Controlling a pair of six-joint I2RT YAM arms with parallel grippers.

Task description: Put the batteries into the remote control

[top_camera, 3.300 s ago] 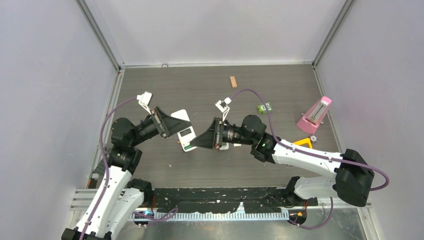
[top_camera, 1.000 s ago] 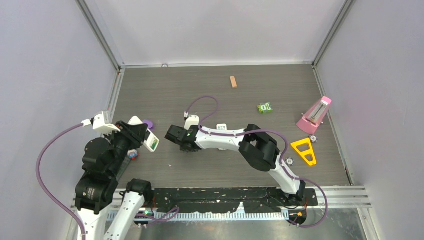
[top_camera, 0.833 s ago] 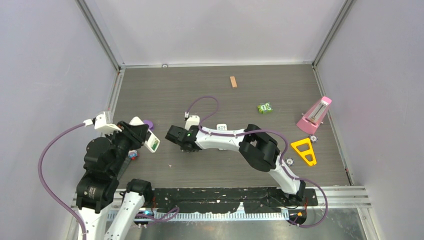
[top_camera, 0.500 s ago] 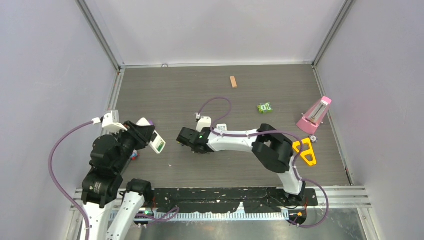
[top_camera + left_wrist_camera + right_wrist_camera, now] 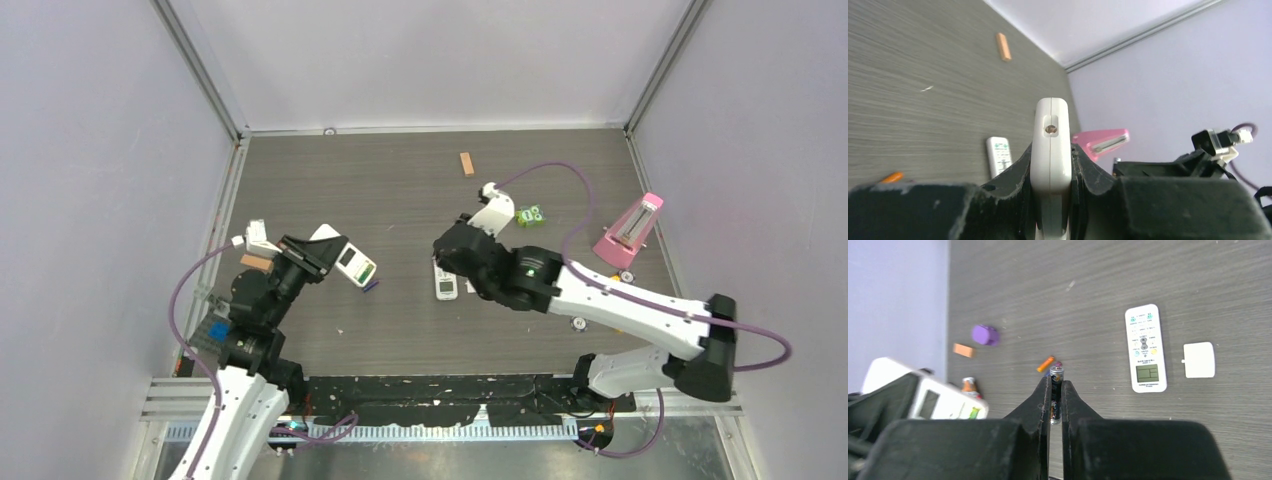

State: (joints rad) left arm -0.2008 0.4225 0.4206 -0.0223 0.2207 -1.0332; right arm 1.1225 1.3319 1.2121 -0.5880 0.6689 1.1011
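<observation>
My left gripper [image 5: 1050, 150] is shut on the remote control [image 5: 1050, 120], clamping its two flat faces, and I see it end-on. From above, the remote control [image 5: 345, 262] is held off the table at centre left, display up, by the left gripper [image 5: 315, 255]. My right gripper [image 5: 1055, 382] is shut on the dark battery [image 5: 1056, 390], which stands lengthwise between the fingers with its metal cap poking past the tips. The right gripper [image 5: 447, 250] hovers at mid-table, right of the remote. The orange battery [image 5: 1045, 363] lies loose on the table.
A smaller white remote [image 5: 1145, 347] lies flat beside a white battery cover [image 5: 1199, 360]. A purple piece [image 5: 985, 334] and an orange block [image 5: 963, 350] sit at the left. A wooden block [image 5: 466, 164], a green toy [image 5: 530, 214] and a pink object [image 5: 630, 228] stand further back and right.
The right gripper shut on the dark battery at centre left and carried it up and right to mid-table. The left arm swung the remote right, toward the centre.
</observation>
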